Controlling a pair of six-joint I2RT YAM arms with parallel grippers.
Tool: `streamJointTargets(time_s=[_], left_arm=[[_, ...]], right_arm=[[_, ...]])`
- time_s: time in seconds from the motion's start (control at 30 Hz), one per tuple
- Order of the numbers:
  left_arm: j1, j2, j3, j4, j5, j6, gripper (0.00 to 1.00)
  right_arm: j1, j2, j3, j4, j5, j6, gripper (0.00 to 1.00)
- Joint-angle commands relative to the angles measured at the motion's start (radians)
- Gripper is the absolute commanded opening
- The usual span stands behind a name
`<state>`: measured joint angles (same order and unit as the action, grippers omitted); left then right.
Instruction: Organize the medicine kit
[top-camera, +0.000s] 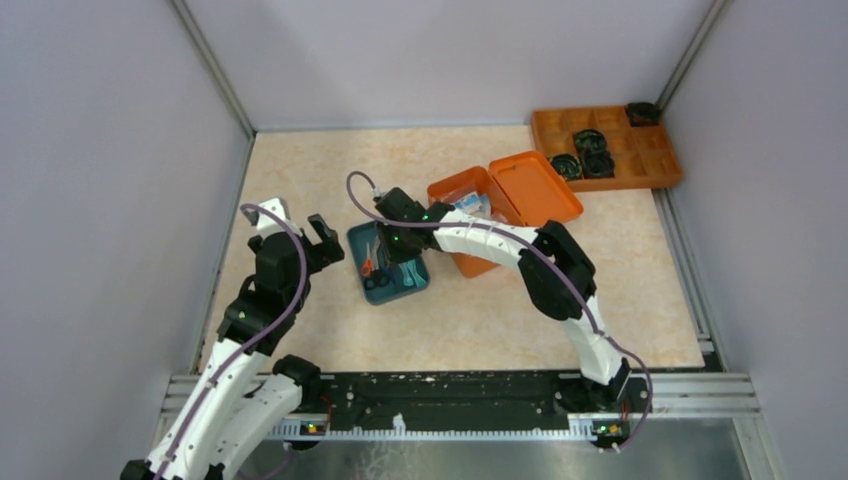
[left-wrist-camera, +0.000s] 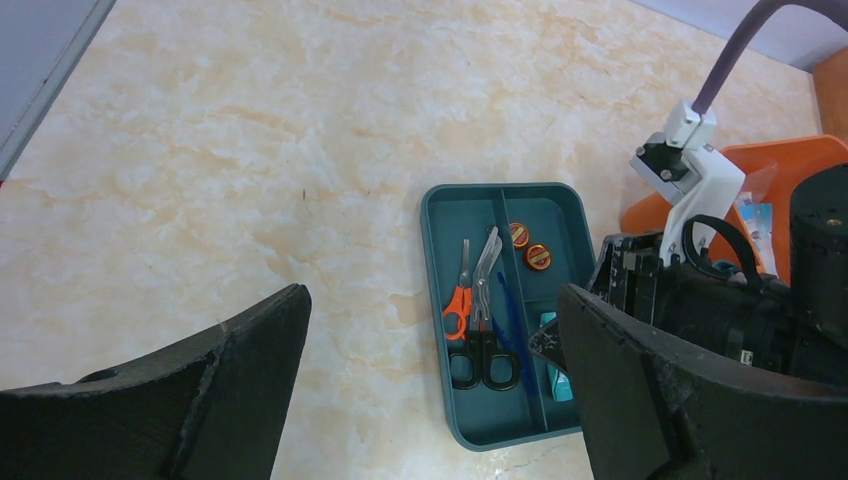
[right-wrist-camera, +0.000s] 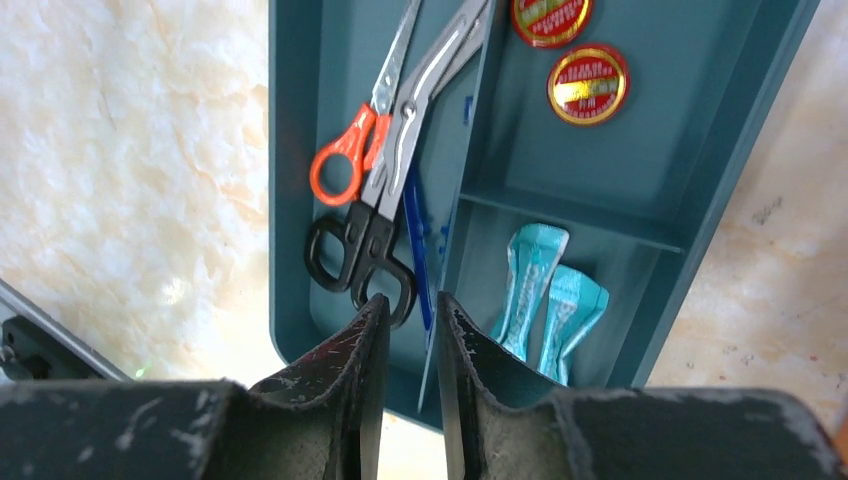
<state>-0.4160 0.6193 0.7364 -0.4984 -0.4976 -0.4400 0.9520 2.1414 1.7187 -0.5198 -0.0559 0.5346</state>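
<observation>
Over the near end of the teal tray (right-wrist-camera: 660, 150), my right gripper (right-wrist-camera: 408, 305), fingers (right-wrist-camera: 350, 360) pressed almost together by the blue tweezers (right-wrist-camera: 418, 240), should, I judge, rise straight clear of the scissors (right-wrist-camera: 405, 112) before crossing to the medicine kit (top-camera: 452, 187) just beside that tray.

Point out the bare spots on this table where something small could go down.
Widest bare table lies between the back wall and the teal tray. A second patch lies between that tray and the arm bases. Crowded: the right gripper over the tray, the orange box beside it, the divided tray in the far right corner.
</observation>
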Motion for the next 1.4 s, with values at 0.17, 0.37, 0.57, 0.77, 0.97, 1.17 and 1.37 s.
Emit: streamJointTargets(time_s=[0.17, 0.37, 0.57, 0.77, 0.97, 1.17, 1.37], left_arm=[[0.005, -0.001, 0.003, -0.010, -0.007, 0.009, 0.99], [0.006, -0.003, 0.003, -0.009, -0.009, 0.008, 0.99], [0.005, -0.003, 0.002, -0.009, -0.007, 0.007, 0.99], [0.005, -0.003, 0.002, -0.009, -0.007, 0.007, 0.99], [0.005, -0.002, 0.002, -0.009, -0.007, 0.007, 0.99], [0.005, -0.001, 0.002, -0.009, -0.007, 0.007, 0.99], [0.005, -0.001, 0.002, -0.009, -0.007, 0.007, 0.99]], right_arm=[[0.006, 0.094, 0.133, -0.021, 0.039, -0.038, 0.17], [0.006, 0.130, 0.178, -0.049, 0.051, -0.052, 0.17], [0.006, 0.141, 0.185, -0.061, 0.090, -0.064, 0.17], [0.006, 0.107, 0.166, -0.043, 0.093, -0.065, 0.19], [0.007, 0.088, 0.183, -0.051, 0.105, -0.071, 0.21], [0.007, 0.129, 0.206, -0.070, 0.094, -0.077, 0.22], [0.007, 0.163, 0.232, -0.080, 0.091, -0.084, 0.22]])
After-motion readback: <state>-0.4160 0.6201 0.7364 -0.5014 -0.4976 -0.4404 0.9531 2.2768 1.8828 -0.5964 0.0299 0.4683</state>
